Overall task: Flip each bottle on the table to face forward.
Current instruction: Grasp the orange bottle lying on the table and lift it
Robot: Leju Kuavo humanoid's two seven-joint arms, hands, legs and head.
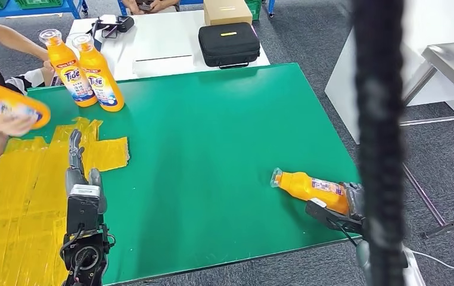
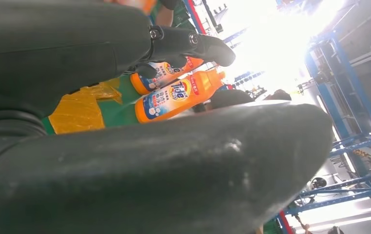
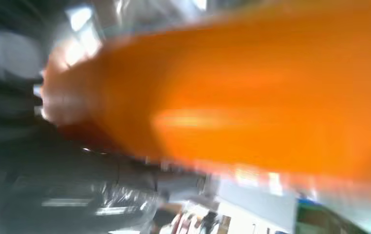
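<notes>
Your left hand [image 1: 75,156]: dark slim fingers, silver-black boxy wrist block behind, black cables looped below it. Right hand [image 1: 338,213]: black glossy fingers.

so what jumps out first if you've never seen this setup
The big green table, with an orange plastic detergent bottle lying on its side near the right edge, its base end at the right hand. Two more orange Tide bottles stand upright at the far left corner, beside crumpled yellow sheeting.
</notes>
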